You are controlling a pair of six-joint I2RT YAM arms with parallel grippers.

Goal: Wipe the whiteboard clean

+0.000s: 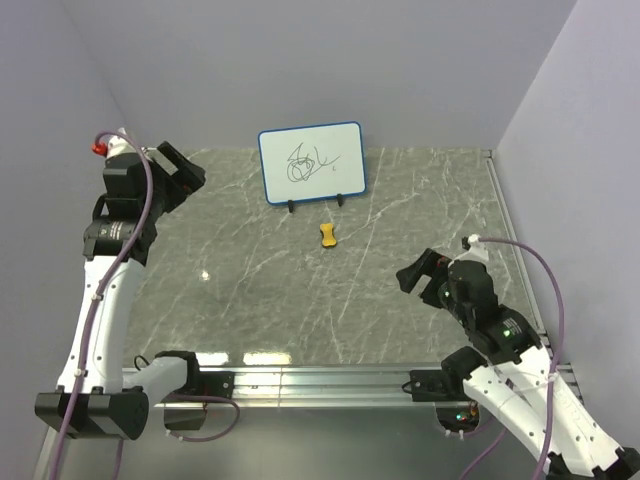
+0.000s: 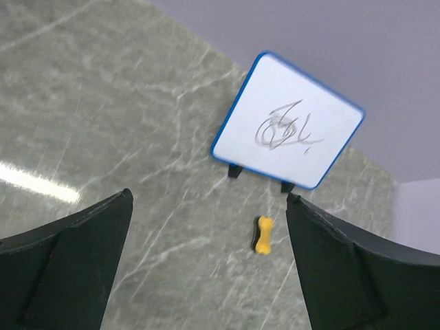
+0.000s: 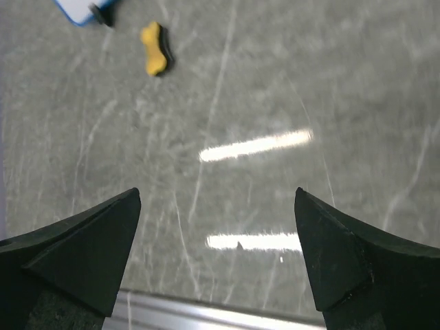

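Observation:
The whiteboard [image 1: 312, 163] stands upright on two black clip feet at the back middle of the table, with a dark scribble on it. It also shows in the left wrist view [image 2: 287, 130], and its corner in the right wrist view [image 3: 84, 10]. A small yellow eraser block [image 1: 328, 235] lies on the table just in front of it, seen too in the left wrist view [image 2: 263, 234] and the right wrist view [image 3: 156, 49]. My left gripper [image 1: 183, 170] is open and empty, raised at the back left. My right gripper [image 1: 418, 270] is open and empty, low at the right front.
The grey marble tabletop [image 1: 300, 300] is bounded by lilac walls at the back and sides. A metal rail [image 1: 320, 380] runs along the near edge between the arm bases. A metal strip [image 1: 515, 240] runs along the right edge.

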